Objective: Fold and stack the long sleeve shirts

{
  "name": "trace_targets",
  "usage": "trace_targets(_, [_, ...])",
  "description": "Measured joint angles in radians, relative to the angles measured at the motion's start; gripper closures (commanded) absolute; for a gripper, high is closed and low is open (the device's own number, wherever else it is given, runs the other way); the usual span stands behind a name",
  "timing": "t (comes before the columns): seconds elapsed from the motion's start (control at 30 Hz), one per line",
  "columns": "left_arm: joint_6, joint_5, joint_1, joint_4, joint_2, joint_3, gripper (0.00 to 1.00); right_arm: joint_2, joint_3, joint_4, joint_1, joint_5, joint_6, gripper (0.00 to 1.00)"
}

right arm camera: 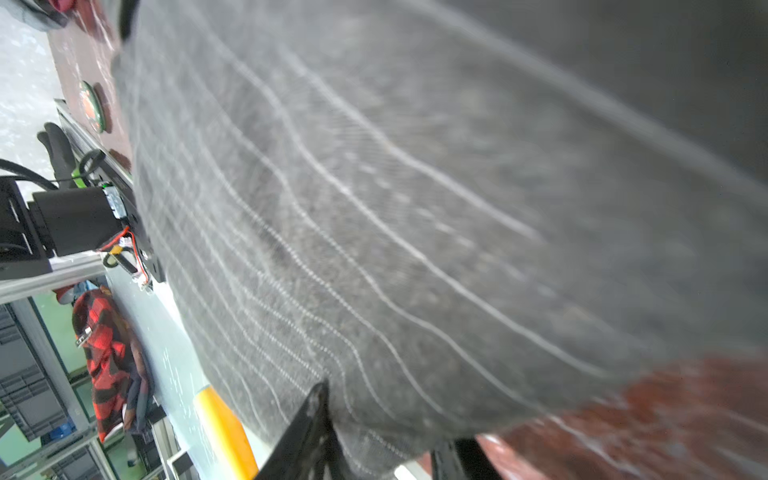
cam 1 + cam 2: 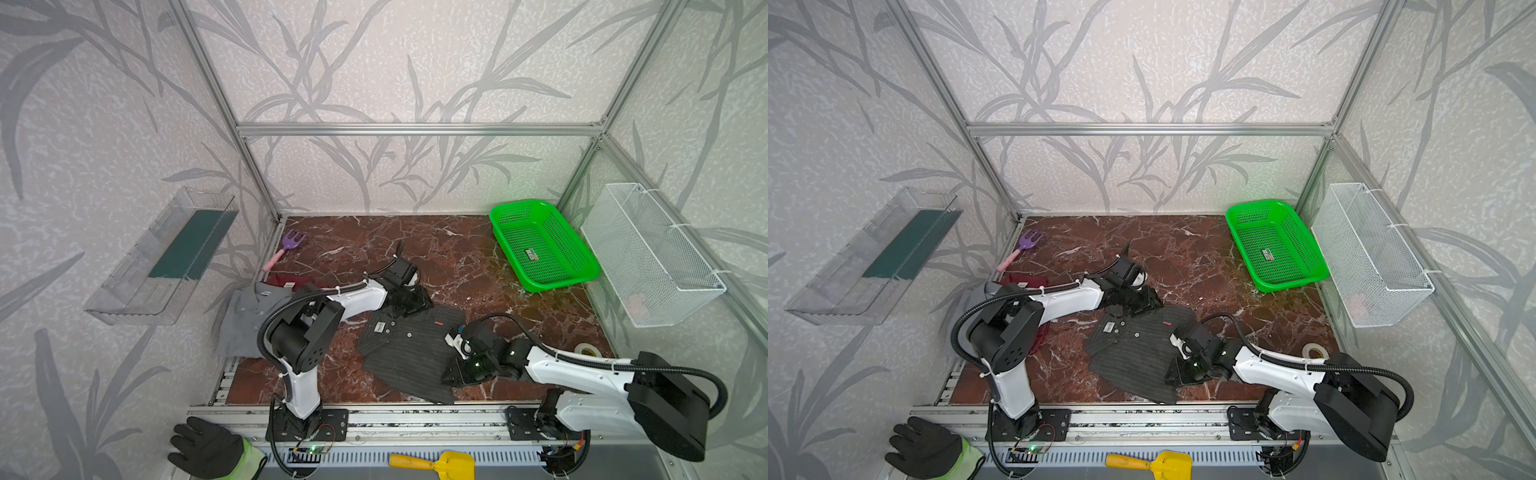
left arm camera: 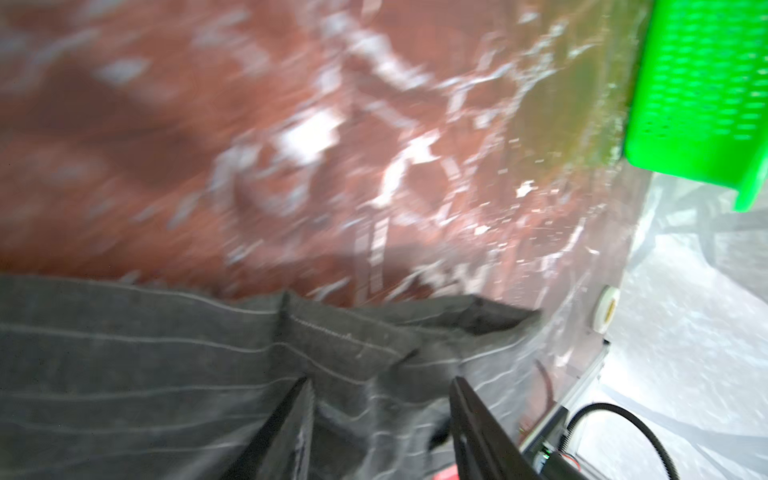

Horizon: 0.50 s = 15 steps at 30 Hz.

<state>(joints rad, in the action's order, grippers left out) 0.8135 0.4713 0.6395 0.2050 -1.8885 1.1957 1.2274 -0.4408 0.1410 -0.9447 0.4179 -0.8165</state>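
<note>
Walls [image 2: 395,62]: we see pale wallpaper with grey leaf shapes on three sides, behind a silver metal frame [image 2: 415,129].
Table [image 2: 457,257]: dark red marble with white veins lies under both grippers.
Pinstriped shirt [image 2: 409,353]: it is dark charcoal with thin pale stripes. A row of buttons, a white label near the collar and a small red tag show on it. It lies rumpled on the table between the two grippers, and the wrist views show its weave blurred.
Wire basket [image 2: 652,257]: white mesh, hung on the side wall well beyond the right gripper.
Green basket [image 2: 561,282]: a plastic basket on the table, well apart from both grippers.
Grey shirt [image 2: 245,320]: plain mid-grey and collared, it lies flat beside the left arm, away from its gripper.
Dark red shirt [image 2: 286,279]: it peeks out at the grey shirt's collar end, touching it.
Left gripper [image 3: 380,386]: it is at the pinstriped shirt's collar end, and we see its fingers standing apart over the bunched cloth.
Right gripper [image 1: 386,415]: its fingers straddle the shirt's hem edge. We cannot tell whether they clamp it.
Tape roll [image 2: 587,350]: on the table, just behind the right arm.
</note>
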Motion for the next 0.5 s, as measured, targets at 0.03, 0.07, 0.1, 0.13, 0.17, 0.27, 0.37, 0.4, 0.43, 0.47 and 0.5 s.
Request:
trace_targets(0.03, [-0.012, 0.003, 0.001, 0.011, -0.018, 0.041, 0.46, 0.014, -0.001, -0.026, -0.021, -0.014, -0.015, 0.6])
trace_targets(0.07, [-0.031, 0.004, 0.001, 0.029, -0.04, 0.094, 0.46, 0.035, -0.007, -0.05, -0.04, -0.026, -0.029, 0.6])
trace_targets(0.1, [-0.051, 0.004, 0.001, 0.052, -0.055, 0.142, 0.46, 0.058, -0.018, -0.063, -0.054, -0.039, -0.038, 0.6])
trace_targets(0.13, [-0.072, -0.001, 0.001, 0.079, -0.065, 0.183, 0.46, 0.078, -0.031, -0.072, -0.063, -0.045, -0.044, 0.59])
trace_targets(0.17, [-0.097, -0.008, 0.001, 0.11, -0.071, 0.228, 0.46, 0.1, -0.047, -0.085, -0.078, -0.052, -0.049, 0.58])
trace_targets(0.27, [-0.169, -0.05, 0.0, 0.204, -0.063, 0.334, 0.45, 0.125, -0.088, -0.101, -0.097, -0.067, -0.047, 0.52])
trace_targets(0.37, [-0.208, -0.106, -0.007, 0.269, 0.01, 0.33, 0.45, 0.079, -0.142, -0.019, -0.101, -0.085, -0.005, 0.47])
trace_targets(0.4, [-0.212, -0.124, -0.011, 0.286, 0.053, 0.301, 0.45, 0.043, -0.162, 0.03, -0.101, -0.105, 0.015, 0.45])
trace_targets(0.43, [-0.212, -0.137, -0.013, 0.3, 0.09, 0.272, 0.45, 0.002, -0.179, 0.073, -0.1, -0.126, 0.031, 0.42])
trace_targets(0.47, [-0.209, -0.153, -0.013, 0.313, 0.148, 0.225, 0.45, -0.049, -0.194, 0.111, -0.095, -0.145, 0.056, 0.41])
trace_targets(0.5, [-0.205, -0.166, -0.014, 0.323, 0.196, 0.182, 0.45, -0.098, -0.209, 0.149, -0.08, -0.158, 0.087, 0.4])
